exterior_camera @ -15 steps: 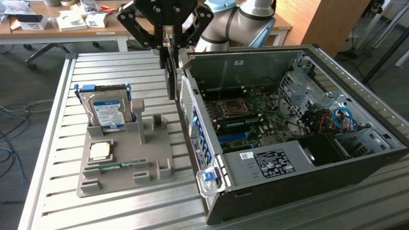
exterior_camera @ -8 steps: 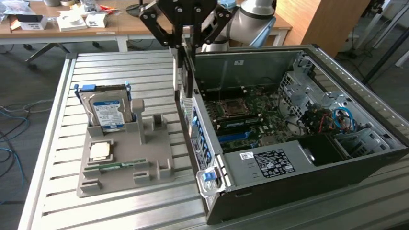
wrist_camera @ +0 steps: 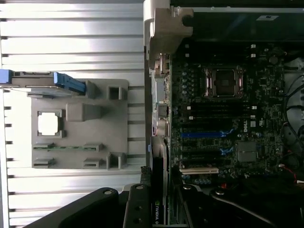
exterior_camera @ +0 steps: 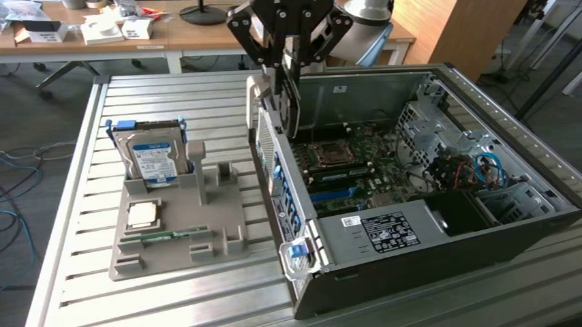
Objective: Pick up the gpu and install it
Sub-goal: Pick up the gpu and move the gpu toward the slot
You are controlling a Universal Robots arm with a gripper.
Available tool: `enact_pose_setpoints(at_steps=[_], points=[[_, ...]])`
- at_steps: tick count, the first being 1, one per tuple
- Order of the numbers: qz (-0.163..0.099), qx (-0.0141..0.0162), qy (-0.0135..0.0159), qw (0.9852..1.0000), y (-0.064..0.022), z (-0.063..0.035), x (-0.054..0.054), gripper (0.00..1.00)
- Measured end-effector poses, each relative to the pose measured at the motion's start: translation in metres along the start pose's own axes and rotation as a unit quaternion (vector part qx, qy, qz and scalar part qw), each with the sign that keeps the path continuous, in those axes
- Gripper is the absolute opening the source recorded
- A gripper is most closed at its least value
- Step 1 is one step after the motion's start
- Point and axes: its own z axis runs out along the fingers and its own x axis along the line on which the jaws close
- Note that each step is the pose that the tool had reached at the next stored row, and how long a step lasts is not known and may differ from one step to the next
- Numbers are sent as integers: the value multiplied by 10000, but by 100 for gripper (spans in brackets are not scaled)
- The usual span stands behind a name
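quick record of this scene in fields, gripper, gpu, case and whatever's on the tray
gripper: shut on the gpu, above the rear edge of the case
gpu: held on edge, hanging over the case, not yet in a slot
case: on its side, open, motherboard exposed
tray: grey, on the slatted table, at the exterior view's left of the case
hard drive: upright in the tray
processor: flat in the tray
memory stick: lying in the tray
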Motion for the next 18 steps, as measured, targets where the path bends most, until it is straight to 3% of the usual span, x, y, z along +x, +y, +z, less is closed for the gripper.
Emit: enact_pose_setpoints(at_steps=[12,18], points=[[0,-3,0,10000,9,6,-210,26],[0,-3,1,10000,18,11,-411,26]])
